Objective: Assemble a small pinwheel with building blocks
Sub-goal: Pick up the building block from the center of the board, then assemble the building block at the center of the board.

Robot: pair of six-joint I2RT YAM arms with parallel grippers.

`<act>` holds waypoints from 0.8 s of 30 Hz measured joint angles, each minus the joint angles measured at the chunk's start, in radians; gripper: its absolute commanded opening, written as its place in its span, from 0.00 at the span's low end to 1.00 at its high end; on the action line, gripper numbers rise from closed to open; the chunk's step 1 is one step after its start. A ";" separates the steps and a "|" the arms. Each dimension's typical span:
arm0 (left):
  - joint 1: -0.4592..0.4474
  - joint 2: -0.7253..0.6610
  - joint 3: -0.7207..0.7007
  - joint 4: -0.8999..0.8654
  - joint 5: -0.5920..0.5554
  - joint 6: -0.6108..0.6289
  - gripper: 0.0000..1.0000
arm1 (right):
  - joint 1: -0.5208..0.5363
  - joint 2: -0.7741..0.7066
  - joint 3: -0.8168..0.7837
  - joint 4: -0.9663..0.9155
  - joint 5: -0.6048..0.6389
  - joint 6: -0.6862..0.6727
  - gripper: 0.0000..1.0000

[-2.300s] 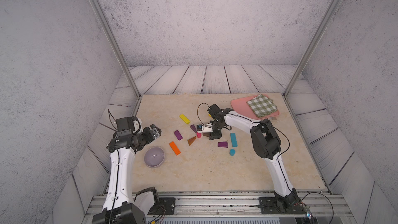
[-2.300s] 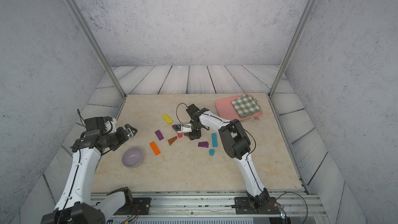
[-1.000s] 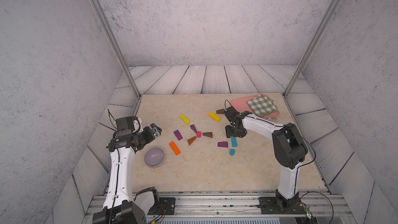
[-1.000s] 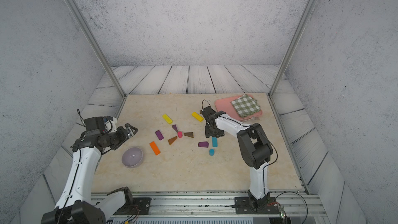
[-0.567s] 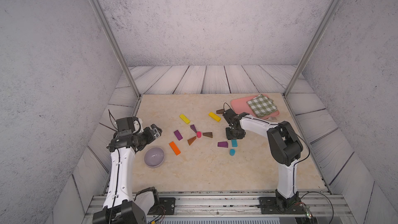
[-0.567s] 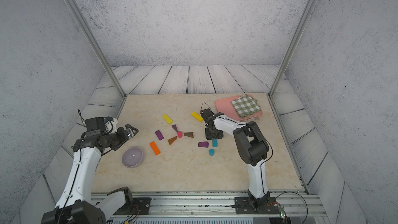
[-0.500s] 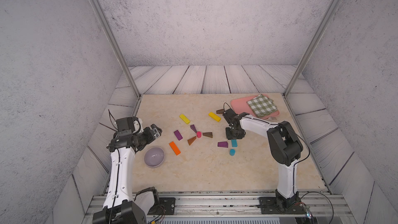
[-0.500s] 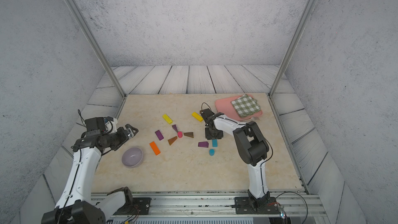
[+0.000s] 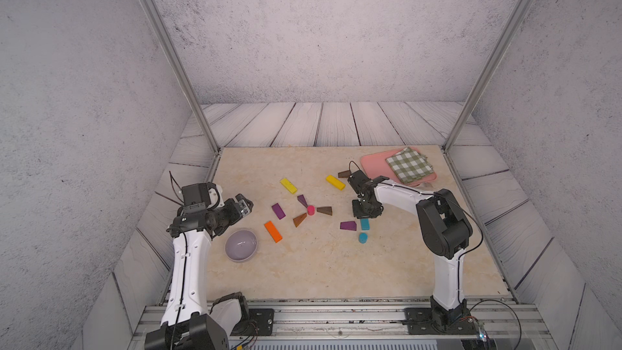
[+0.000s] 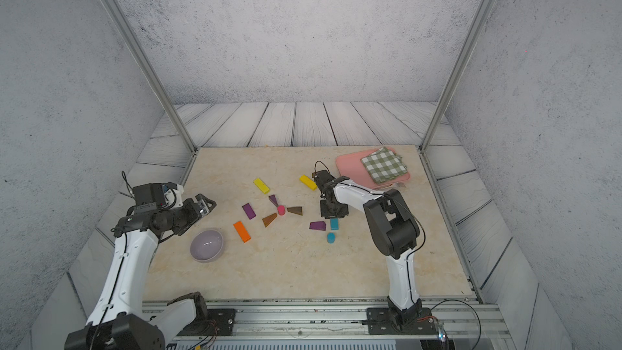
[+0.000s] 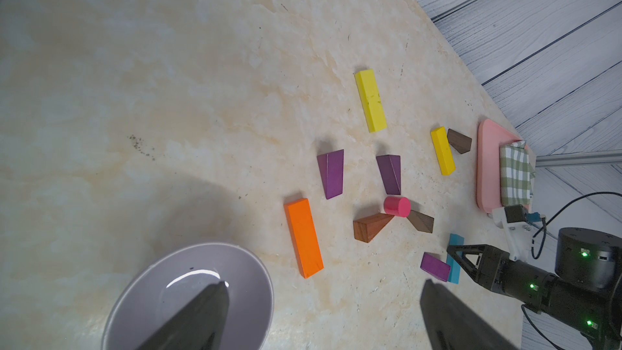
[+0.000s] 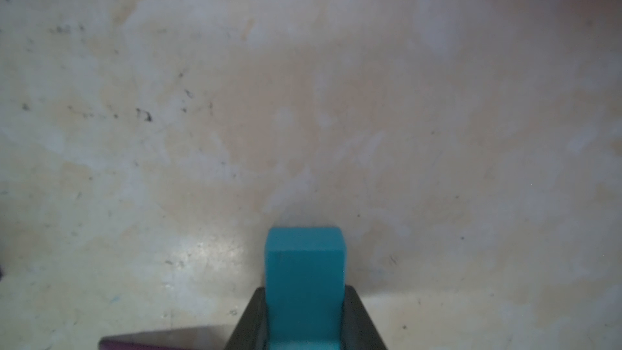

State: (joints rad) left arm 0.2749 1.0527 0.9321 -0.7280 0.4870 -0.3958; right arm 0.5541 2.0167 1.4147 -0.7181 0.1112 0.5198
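A pink cylinder (image 9: 310, 210) stands mid-table with a purple wedge (image 9: 302, 200) and two brown wedges (image 9: 324, 210) (image 9: 299, 219) pointing at it. My right gripper (image 9: 366, 213) is down on the far end of the teal bar (image 9: 365, 224); in the right wrist view its fingers press both sides of the teal bar (image 12: 304, 264), so the gripper (image 12: 304, 292) is shut on it. A purple wedge (image 9: 348, 225) lies just beside that bar. My left gripper (image 9: 245, 205) hangs open and empty at the left.
Loose blocks lie around: an orange bar (image 9: 273, 231), a purple wedge (image 9: 278, 211), two yellow bars (image 9: 288, 185) (image 9: 335, 182), a brown wedge (image 9: 344, 174) and a blue cylinder (image 9: 362, 238). A lilac bowl (image 9: 241, 245) sits near the left arm. A pink tray (image 9: 372, 163) holds a checked cloth (image 9: 409, 164).
My right gripper left the pink cylinder, moved right to the teal bar, came down and closed its jaws on it. The left arm has not moved.
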 measured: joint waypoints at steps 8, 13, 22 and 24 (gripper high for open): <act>0.000 0.000 0.000 0.000 0.000 0.000 0.96 | 0.018 -0.012 0.108 -0.136 0.029 0.005 0.20; 0.000 0.000 0.000 0.000 0.000 0.000 0.96 | 0.110 -0.085 0.216 -0.200 0.052 0.035 0.19; 0.000 0.000 0.000 0.000 0.008 0.000 0.96 | 0.438 -0.135 0.264 -0.164 0.038 0.175 0.17; 0.000 0.000 0.000 0.000 0.010 0.000 0.96 | 0.467 -0.108 0.270 -0.150 0.026 0.198 0.18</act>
State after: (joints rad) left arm 0.2749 1.0527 0.9318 -0.7280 0.4973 -0.3958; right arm 1.0214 1.9087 1.6852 -0.8677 0.1371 0.7177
